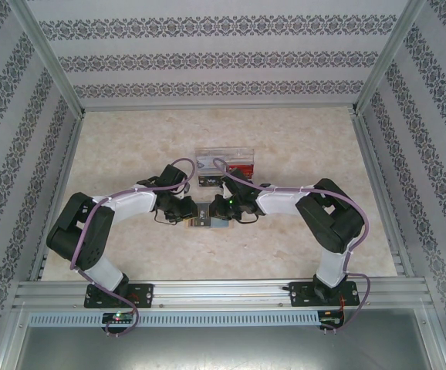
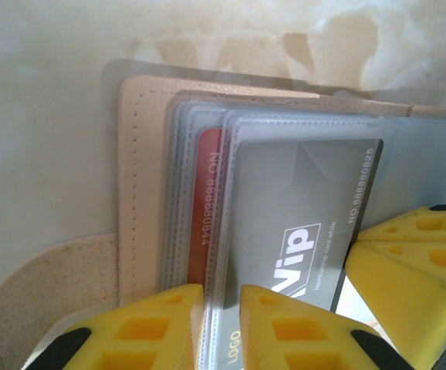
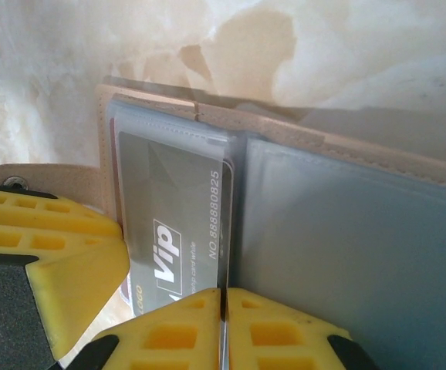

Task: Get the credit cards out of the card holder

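Marbled beige table — striped, floral-patterned walls around it.

Tally: one table, one open card holder, two cards showing in its sleeves, being one grey card and one red card, one clear tray at the holder's 12 o'clock, and two grippers, namely left gripper and right gripper.
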Robot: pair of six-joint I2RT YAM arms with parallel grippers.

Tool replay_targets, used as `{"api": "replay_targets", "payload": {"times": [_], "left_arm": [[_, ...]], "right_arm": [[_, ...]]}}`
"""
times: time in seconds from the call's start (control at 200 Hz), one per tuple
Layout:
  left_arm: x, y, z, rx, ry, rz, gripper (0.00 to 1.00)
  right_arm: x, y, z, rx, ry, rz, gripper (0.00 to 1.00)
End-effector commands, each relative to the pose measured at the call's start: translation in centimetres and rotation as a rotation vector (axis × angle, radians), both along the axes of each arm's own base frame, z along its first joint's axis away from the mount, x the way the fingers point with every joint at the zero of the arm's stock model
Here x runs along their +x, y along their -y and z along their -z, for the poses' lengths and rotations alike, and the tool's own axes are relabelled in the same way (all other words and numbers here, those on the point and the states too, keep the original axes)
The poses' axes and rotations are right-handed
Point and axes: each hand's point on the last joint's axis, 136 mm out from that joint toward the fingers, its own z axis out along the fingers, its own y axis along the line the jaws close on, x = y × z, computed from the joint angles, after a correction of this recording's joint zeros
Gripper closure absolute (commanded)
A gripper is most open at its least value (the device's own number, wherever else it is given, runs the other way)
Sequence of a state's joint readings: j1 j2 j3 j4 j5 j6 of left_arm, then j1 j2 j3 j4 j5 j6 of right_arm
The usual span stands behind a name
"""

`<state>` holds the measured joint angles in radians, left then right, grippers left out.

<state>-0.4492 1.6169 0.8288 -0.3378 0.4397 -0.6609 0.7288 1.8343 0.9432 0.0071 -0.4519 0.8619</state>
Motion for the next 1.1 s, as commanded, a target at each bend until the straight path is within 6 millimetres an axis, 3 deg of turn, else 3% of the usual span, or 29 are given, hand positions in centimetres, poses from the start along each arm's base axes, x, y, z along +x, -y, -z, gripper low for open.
{"api": "replay_targets", "payload": {"times": [0.0,0.095,0.19,0.245,0.55,0.754,1.094], "left_arm": [[-0.5,-1.0,1.4,0.052,-0.041,-0.001,0.78],[-0.5,-1.0,1.4,0.053,-0.041,-0.003,0.78],[-0.5,-1.1,1.5,0.059,-0.048,-0.004,0.78],[-0.6,-1.3,1.7,0.074,-0.055,-0.009,0.78],[-1.3,-3.3,3.3,0.199,-0.119,-0.051,1.0],[-1.9,-4.2,4.3,0.251,-0.164,-0.06,1.0],[-1.7,-3.9,3.8,0.237,-0.158,-0.054,1.0]], "right_arm": [[0.4,-0.4,0.0,0.022,-0.006,-0.004,0.89],[0.3,-0.5,0.1,0.027,-0.011,-0.006,0.9],[0.3,-0.4,0.1,0.03,-0.012,-0.006,1.0],[0.3,-0.3,0.1,0.027,-0.012,-0.002,1.0],[0.4,0.5,0.0,0.017,-0.003,0.014,1.0],[0.3,1.2,0.1,0.008,-0.006,0.023,1.0],[0.2,2.1,-0.6,0.013,0.007,0.027,1.0]]}}
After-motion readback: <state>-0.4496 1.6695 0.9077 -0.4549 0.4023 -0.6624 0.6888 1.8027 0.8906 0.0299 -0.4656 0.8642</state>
